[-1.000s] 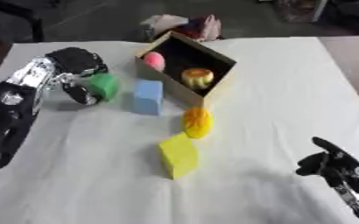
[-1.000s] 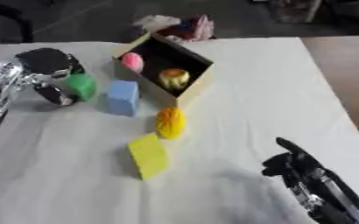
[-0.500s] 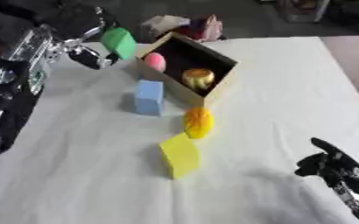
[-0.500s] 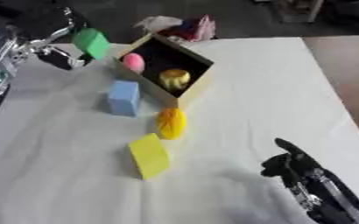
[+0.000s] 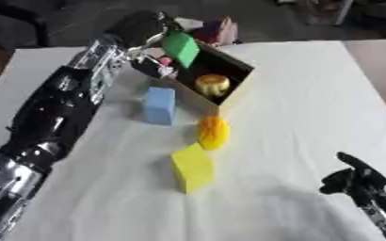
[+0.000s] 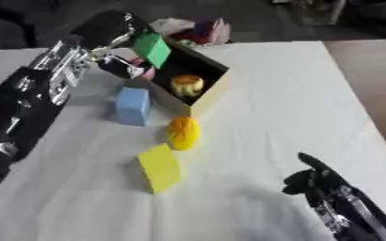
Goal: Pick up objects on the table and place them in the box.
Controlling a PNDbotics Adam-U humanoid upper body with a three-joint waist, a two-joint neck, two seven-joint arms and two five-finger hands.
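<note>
left hand (image 5: 151, 35) clamped on the green block (image 5: 180, 48), holding it over the open box (image 5: 229, 89); right hand (image 5: 357, 181) hovers above the table (image 5: 311, 103) at lower right, fingers relaxed.

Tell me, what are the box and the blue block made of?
The box looks like thin wood or stiff cardboard: tan matte walls with straight flat edges and a dark inside. The blue block seems to be foam or painted wood, since its colour is even and dull with no shine. I cannot tell for sure.
</note>
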